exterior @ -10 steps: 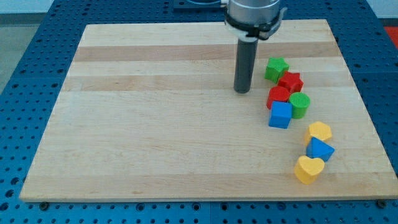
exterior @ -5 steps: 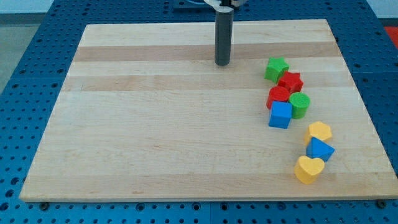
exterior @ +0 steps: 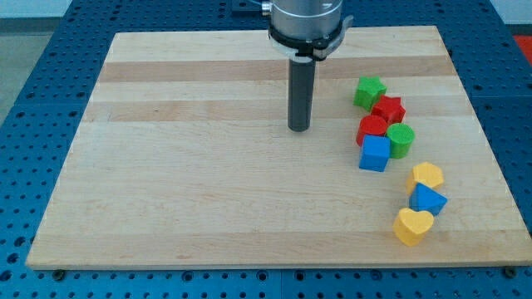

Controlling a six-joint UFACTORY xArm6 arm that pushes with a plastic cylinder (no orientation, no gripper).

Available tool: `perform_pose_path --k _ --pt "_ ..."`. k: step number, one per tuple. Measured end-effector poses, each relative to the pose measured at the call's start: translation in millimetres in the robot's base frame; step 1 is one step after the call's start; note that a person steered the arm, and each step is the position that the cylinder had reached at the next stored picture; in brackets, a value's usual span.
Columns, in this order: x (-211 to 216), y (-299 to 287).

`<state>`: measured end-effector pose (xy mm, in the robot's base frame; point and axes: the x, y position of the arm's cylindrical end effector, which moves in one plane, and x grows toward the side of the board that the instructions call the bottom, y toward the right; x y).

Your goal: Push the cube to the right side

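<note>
Tip: my tip [exterior: 299,129] is being held on the wooden board [exterior: 208,166], apart from the blocks.
Cube: the blue cube [exterior: 375,154] is being flanked by the red block [exterior: 371,127] and green cylinder [exterior: 401,140].
Fingers: none are fitted.

On the wooden tabletop [exterior: 208,183], a green star [exterior: 369,91] touches a red star [exterior: 388,109]; a yellow heart [exterior: 412,226] lies lowest.

A pale wooden tabletop [exterior: 208,191], made of lengthwise planks in lighter and darker bands, fills most of the view. Beyond all four of its edges lies a blue perforated base [exterior: 50,75] dotted with regular rows of small holes. Even, soft light falls across the wood. A white strip [exterior: 33,8] shows past the far left corner.
</note>
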<state>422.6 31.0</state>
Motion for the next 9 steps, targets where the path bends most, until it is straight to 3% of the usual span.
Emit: perform_pose_path --k 1,2,4,7,9 --pt "14 0" --pt "57 10" --pt "57 16" --pt "57 104" --pt "57 104"
